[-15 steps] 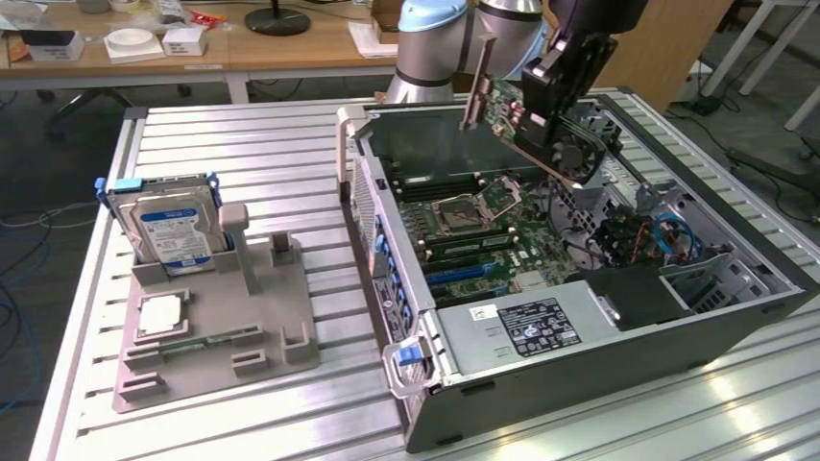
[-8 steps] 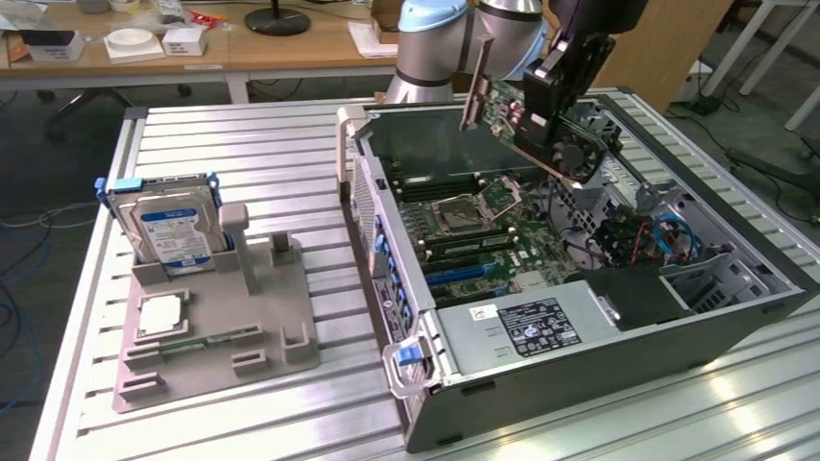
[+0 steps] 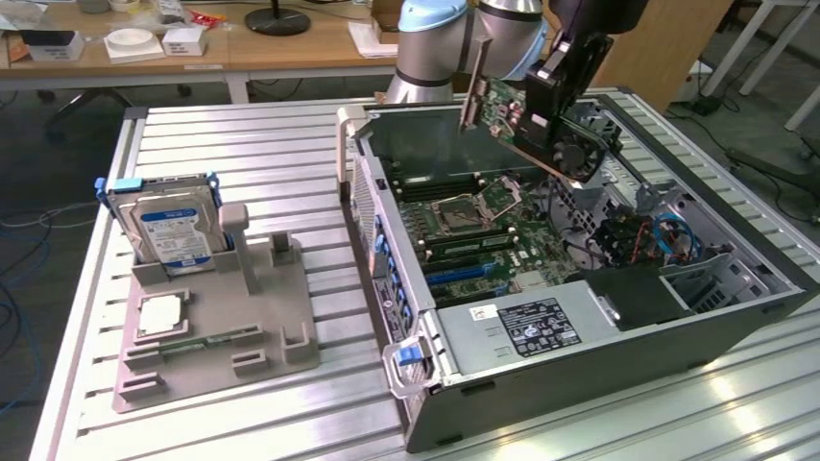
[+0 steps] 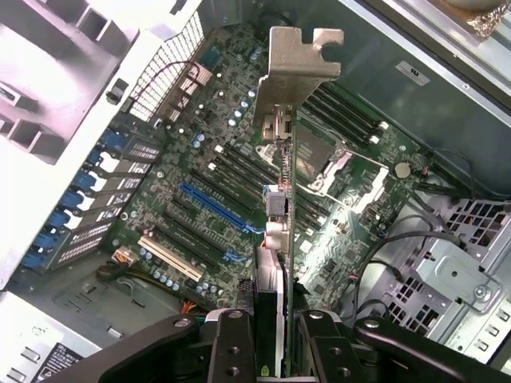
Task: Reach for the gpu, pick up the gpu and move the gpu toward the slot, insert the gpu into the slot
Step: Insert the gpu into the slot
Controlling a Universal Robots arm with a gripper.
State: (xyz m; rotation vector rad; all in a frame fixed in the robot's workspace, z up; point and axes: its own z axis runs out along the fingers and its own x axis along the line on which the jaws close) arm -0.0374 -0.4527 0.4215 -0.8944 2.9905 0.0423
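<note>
Holds the gpu [image 3: 532,115] aloft over the open computer case [image 3: 384,221], pinched at the fan end by the hand [image 3: 554,96], jaws drawn part-way in on the thin card and gripping nothing else. Takes it by the end opposite the silver bracket [image 4: 302,56], apparently to keep the bracket and the lower edge free for seating.

Carries the card tilted in the exterior view, bracket end toward the exterior view's left and the case's rear wall, probably to match the way it must sit on the motherboard [image 3: 494,230]. Rests on nothing: hangs well clear of the board.

Sights down the card edge-on in the wrist view, from the hand [image 4: 270,331] along the green edge of the gpu [image 4: 281,239] out to the bracket. Puts the blue slot [image 4: 214,209] beside that line rather than beneath it, so reads as a card in transit, neither lined up nor seated.

Lies on its side with the panel off, this case, evidently to turn the board upward for an approach from above.

Includes, at the exterior view's left and well apart from the case, a hard drive [image 3: 173,226] upright in a grey holder [image 3: 256,322] on the slatted tabletop [image 3: 256,144], with a processor chip [image 3: 164,315] flat in the holder just in front.
</note>
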